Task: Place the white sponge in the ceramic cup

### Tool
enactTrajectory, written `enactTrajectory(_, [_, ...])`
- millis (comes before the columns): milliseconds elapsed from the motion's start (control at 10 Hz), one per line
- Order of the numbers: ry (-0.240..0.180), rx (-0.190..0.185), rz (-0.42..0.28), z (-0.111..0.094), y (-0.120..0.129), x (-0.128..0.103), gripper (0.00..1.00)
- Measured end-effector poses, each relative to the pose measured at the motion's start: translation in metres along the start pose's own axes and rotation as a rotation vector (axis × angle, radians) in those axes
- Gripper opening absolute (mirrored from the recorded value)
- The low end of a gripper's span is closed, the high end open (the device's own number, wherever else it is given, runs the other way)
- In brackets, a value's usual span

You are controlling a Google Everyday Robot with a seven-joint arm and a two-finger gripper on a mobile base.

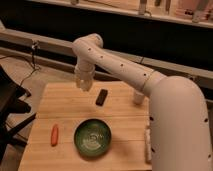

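Pale wooden desk [67,112] fills the lower left of the frame, with the robot's bulky white arm [175,120] rising from the lower right and reaching across to the upper left. There the arm bends downward, and the hand [82,86] hangs over the desk's far left part, well above the wood. Whether the hand is open or closed cannot be told. There is a pale, blocky mass at its lower end, though whether this is something held or just part of the hand itself cannot be made out.

Right of the hand, near the far edge of the desk, a small black oblong object [102,96] lies flat. Further right, the ceramic cup [138,97] stands upright, tucked just under the arm. Its opening is covered by the arm, so what it holds cannot be seen.

At the lower centre sits a green bowl [93,136], and its inside shows only pale glints on the glaze. A carrot [54,134] lies left of the bowl, well apart from it. A narrow white object [147,145] rests at the desk's right edge, against the arm.
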Motion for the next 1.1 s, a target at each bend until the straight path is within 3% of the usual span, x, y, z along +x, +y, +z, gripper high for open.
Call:
enactTrajectory(400, [0.028, 0.01, 0.07, -0.014, 0.026, 0.014, 0.0])
enactTrajectory(1100, [0.042, 0.015, 0.195, -0.03, 0.063, 0.047, 0.0])
